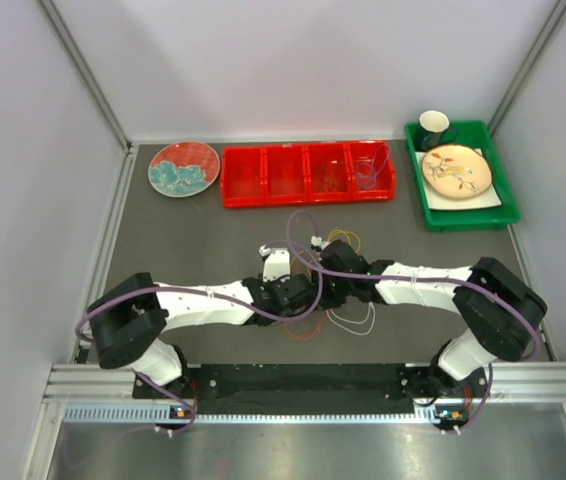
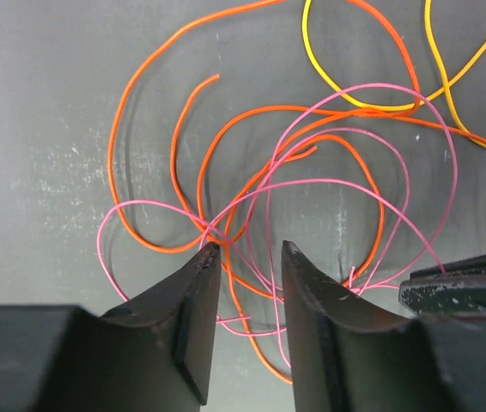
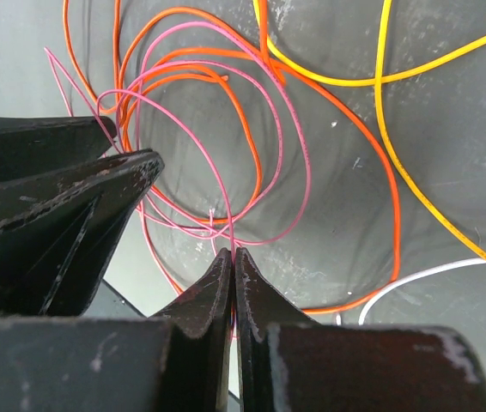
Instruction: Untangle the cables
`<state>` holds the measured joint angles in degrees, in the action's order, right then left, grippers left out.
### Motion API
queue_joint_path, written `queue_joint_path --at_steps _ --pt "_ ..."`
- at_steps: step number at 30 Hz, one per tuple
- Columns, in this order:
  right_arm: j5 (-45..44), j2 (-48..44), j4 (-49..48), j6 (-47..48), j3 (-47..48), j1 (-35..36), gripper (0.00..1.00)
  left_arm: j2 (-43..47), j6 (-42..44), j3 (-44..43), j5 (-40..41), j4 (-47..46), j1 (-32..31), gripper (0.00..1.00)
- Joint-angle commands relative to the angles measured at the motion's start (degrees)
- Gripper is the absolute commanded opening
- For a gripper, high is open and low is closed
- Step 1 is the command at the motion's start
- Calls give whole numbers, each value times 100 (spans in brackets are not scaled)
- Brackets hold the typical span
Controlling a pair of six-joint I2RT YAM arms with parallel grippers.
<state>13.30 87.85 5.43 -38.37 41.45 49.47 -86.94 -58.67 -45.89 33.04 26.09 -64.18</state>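
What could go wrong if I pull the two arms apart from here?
1. The right gripper is shut, seemingly on the pink cable, whose loops weave through the orange cable; pulling may tighten the tangle or drag the whole bundle.
2. The left gripper is open with pink and orange strands both between its fingers; closing could pinch both.
3. The grippers sit very close together, so a sideways move could make them collide.

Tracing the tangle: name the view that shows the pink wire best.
Left wrist: the pink wire spreads in open loops, mostly unobstructed. Right wrist shows loops partly hidden; top external barely resolves it.
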Motion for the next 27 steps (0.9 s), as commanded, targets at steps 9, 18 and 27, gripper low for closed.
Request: queue_joint_path --at_steps 9,18,27 --pt "76 100 -200 49 188 89 0 -631 -153 -517 194 125 20 10" --pt "85 57 -25 101 266 89 2 -615 -206 -693 265 432 20 0" --pt "-196 -339 573 251 557 98 33 677 75 -1211 159 1493 29 0"
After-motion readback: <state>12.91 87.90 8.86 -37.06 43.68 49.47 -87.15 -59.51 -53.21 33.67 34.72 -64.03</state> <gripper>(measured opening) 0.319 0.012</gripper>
